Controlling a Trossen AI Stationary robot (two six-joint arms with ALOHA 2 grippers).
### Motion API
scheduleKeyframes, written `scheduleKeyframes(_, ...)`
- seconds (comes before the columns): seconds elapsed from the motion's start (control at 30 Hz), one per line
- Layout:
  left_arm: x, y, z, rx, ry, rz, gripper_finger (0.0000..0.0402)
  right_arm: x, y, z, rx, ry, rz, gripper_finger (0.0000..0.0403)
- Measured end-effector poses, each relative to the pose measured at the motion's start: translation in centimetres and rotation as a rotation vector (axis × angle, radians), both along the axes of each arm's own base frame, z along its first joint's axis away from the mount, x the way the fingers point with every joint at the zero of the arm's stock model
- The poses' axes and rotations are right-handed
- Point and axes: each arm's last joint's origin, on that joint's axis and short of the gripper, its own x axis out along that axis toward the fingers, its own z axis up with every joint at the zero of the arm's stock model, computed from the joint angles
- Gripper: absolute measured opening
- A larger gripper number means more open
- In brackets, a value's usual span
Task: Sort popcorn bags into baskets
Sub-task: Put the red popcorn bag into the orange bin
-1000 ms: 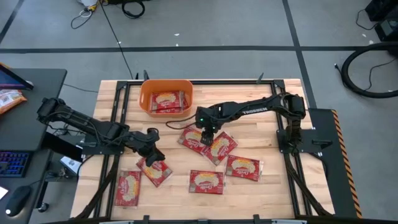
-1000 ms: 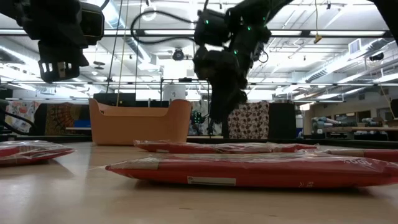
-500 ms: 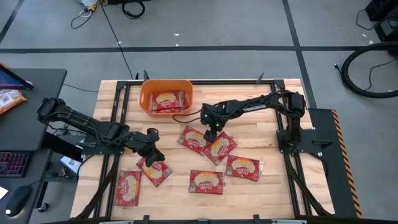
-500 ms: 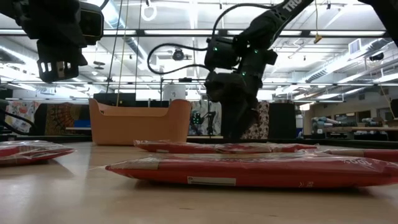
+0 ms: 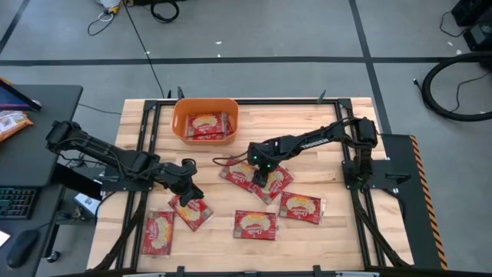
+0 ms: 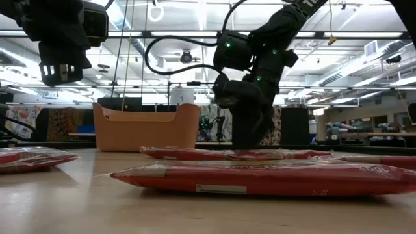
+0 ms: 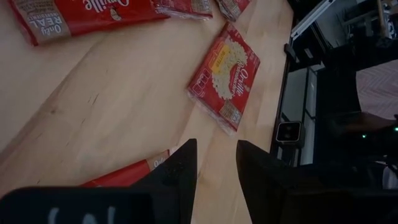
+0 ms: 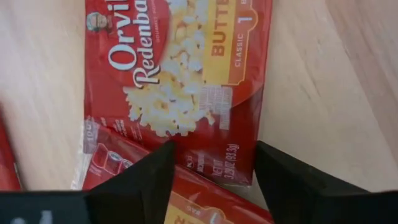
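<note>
Several red popcorn bags lie flat on the wooden table (image 5: 323, 165). Two more bags lie inside the orange basket (image 5: 178, 123) at the far edge. My right gripper (image 8: 214, 157) is open and points steeply down over two overlapping bags at mid-table, one (image 5: 237, 174) partly under the other (image 5: 275, 183). In the low view its fingers (image 6: 250, 140) reach down to the bags' top. My left gripper (image 7: 214, 158) hangs open and empty above the table, over a bag (image 5: 192, 212) near the front left. My right gripper's open fingertips (image 8: 163, 163) stand low over the near end of one bag (image 8: 180, 87), where the second bag (image 8: 186, 208) overlaps it. I cannot tell whether they touch either bag.
Three more bags lie along the near edge (image 5: 159, 232), (image 5: 255, 224), (image 5: 301, 206). A dark cable (image 5: 223, 160) trails from the right arm's wrist. A desk at the left holds a keyboard and an orange-yellow snack packet (image 5: 11, 123).
My right gripper has come down onto the two overlapping bags at mid-table, shifting slightly toward the near edge and tipping more steeply downward. The bags have stayed where they were.
</note>
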Motion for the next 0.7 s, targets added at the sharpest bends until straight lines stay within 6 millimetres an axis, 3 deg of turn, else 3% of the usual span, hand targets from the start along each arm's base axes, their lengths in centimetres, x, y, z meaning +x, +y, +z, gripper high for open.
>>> scheduleKeyframes(0.17,0.0,0.0,0.0,-0.004,-0.001,0.001,0.0116,0.1,0.0,-1.3,0.015,0.038,-0.001,0.0148)
scheduleKeyframes(0.43,0.0,-0.1,0.0,-0.029,0.005,-0.022,0.0116,0.1,-0.7,-1.3,-0.03,0.03,0.02,0.002)
scheduleKeyframes(0.57,0.2,-0.2,0.3,-0.042,-0.028,-0.026,0.0116,0.4,-1.4,-0.5,-0.003,0.046,0.013,0.001)
scheduleKeyframes(0.7,0.6,-0.2,1.0,-0.056,-0.106,-0.017,0.0116,0.8,-1.6,1.6,-0.048,0.04,0.052,0.0005)
